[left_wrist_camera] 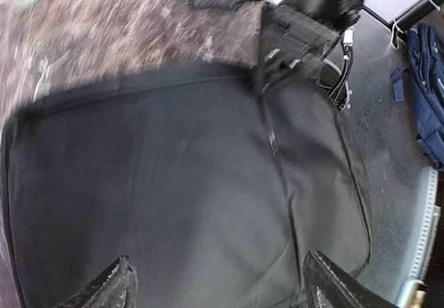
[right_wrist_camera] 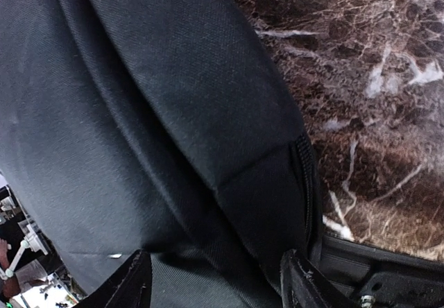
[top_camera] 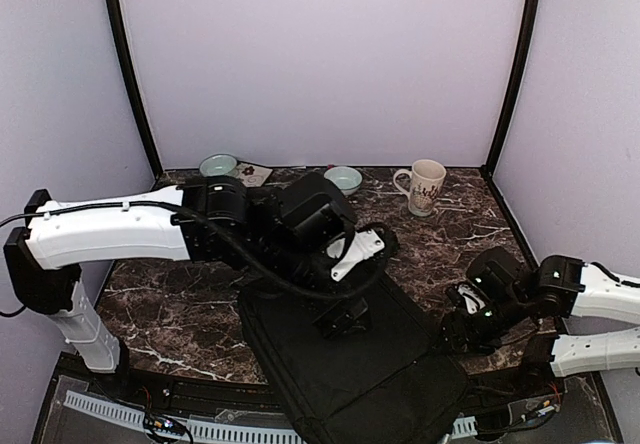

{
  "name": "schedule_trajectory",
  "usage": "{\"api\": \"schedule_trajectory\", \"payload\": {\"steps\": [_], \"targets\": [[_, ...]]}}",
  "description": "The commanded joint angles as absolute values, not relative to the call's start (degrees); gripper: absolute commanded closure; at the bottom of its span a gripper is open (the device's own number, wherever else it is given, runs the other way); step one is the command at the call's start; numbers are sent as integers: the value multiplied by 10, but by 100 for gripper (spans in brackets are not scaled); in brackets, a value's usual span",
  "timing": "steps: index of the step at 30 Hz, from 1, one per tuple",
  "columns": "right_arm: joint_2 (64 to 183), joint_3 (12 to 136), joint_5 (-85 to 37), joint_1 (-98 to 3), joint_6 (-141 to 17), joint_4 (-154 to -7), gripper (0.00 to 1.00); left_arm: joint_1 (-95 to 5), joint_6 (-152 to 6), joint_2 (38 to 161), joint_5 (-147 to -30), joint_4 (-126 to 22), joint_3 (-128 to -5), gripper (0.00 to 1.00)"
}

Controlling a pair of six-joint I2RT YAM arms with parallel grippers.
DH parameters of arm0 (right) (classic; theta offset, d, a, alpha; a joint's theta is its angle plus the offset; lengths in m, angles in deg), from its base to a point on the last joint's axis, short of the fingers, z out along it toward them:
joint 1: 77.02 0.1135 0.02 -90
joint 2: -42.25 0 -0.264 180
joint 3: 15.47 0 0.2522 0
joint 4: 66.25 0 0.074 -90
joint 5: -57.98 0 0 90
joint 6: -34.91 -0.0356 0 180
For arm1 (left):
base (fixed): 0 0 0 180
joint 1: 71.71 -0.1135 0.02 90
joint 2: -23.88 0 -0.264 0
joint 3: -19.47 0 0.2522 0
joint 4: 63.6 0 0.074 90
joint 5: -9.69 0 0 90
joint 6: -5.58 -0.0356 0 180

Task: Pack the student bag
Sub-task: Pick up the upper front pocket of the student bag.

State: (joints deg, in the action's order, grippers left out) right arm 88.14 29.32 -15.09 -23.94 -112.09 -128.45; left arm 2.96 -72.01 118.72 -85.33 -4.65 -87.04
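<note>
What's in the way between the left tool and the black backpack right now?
Nothing visible. The left tool hangs open right over the backpack, with only bare black fabric showing between its fingertips. The mug stands at the far edge of the table, clear of that path.

Matt woven bag (top_camera: pixel 350 374) (glossy marbled table (top_camera: pixel 180 304))
</note>
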Motion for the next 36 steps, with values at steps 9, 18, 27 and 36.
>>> {"api": "schedule_trajectory", "payload": {"steps": [9, 18, 27, 36], "targets": [[913, 258, -198, -240, -1079, -1267, 30, 141, -808, 1367, -708, 41, -1033, 10], [933, 232, -200, -240, -1090, -1218, 30, 154, -825, 1408, -679, -11, -1001, 2], [939, 238, -202, -240, -1095, -1212, 31, 154, -829, 1447, -643, -32, -1000, 1], [939, 246, -207, -240, -1095, -1220, 31, 153, -803, 1475, -614, -20, -963, 1]]}}
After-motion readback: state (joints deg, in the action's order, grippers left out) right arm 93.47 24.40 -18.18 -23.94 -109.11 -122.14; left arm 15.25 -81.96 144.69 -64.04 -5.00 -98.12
